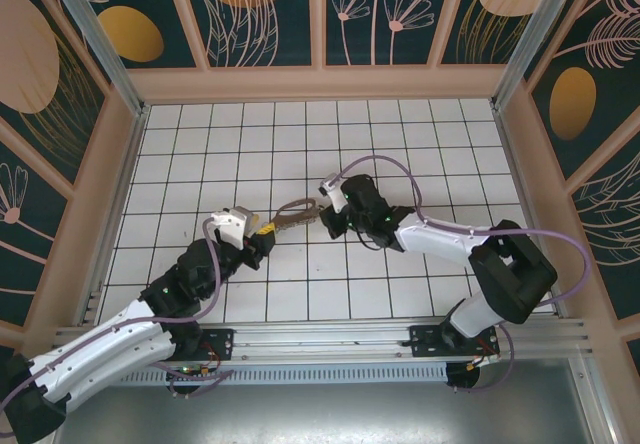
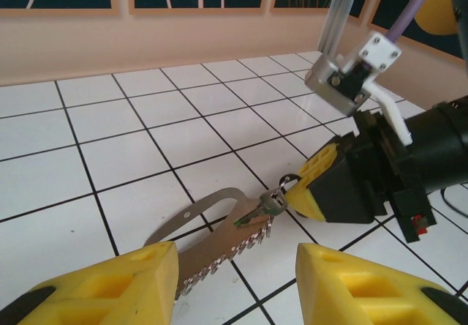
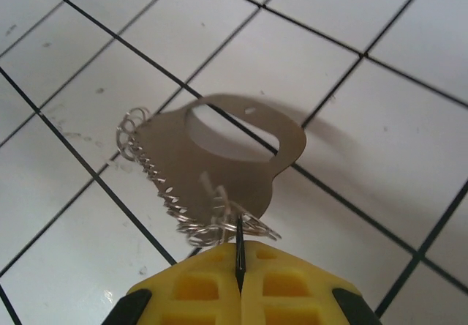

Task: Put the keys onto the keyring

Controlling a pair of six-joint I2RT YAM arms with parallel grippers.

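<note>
pinched fully shut with the right fingers (image 3: 208, 263) on the key (image 2: 267, 206), a thin sliver gripped edge-on at the very tips. brought right up against the keyring (image 3: 172, 149), touching the row of small wire rings (image 3: 150, 167) along its edge, most likely so as to work the key onto one of them. seen from the right wrist as a flat plate with an oval hole, raised slightly above the tiled desk (image 1: 400, 134) to judge by the shadow under it, lying between the two arms near the middle. presented that way, probably, to leave room under the rings. spread roughly halfway with the left fingers (image 2: 110, 285), released rather than clamped: near end of the plate running down beside one of them, bare tile showing between the rings and the other. cannot tell whether resting on that finger or merely beside it.
</note>
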